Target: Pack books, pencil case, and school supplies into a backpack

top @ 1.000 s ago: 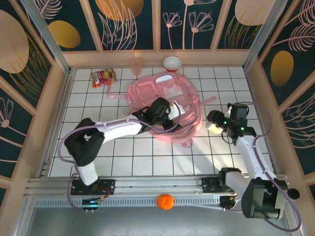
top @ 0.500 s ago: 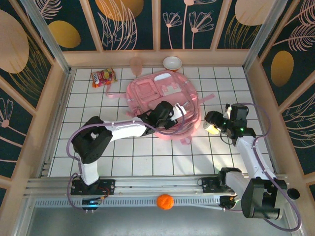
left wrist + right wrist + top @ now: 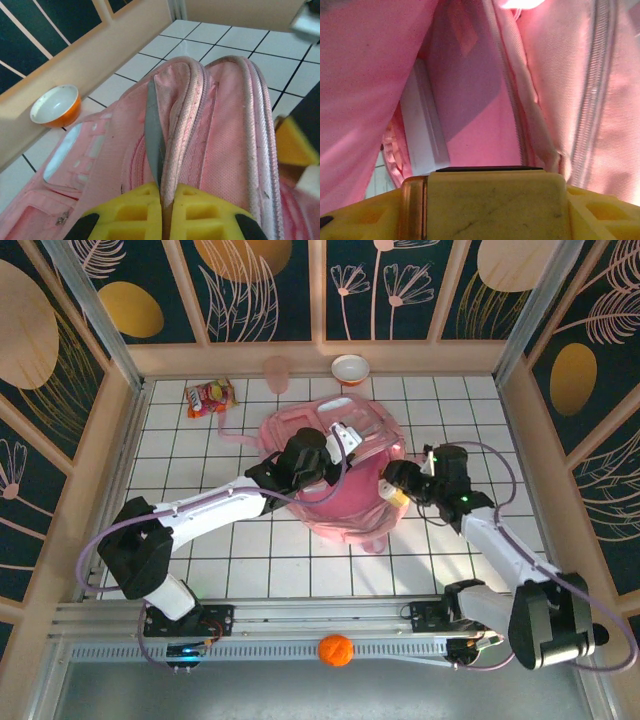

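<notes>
Centre frame, the left gripper [image 3: 165,202] is clamped on the rim of the backpack [image 3: 345,508], lifting its mouth. The right gripper [image 3: 391,486] grips a pale block [image 3: 495,192] at the opening. If the rim slips, the mouth may collapse and the block could land outside.

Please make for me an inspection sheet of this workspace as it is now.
Surface: white tiled table, walled by a wooden frame.
Job's things: pink backpack lying mid-table; pale block at its opening.
Clutter: snack packet, pink cup and bowl at the far edge; orange ball on the near rail.
Grippers: left gripper shut on the backpack rim; right gripper shut on the block.
Cables: purple cable loops beside both arms.
Surroundings: dark panels with leaf patterns.
</notes>
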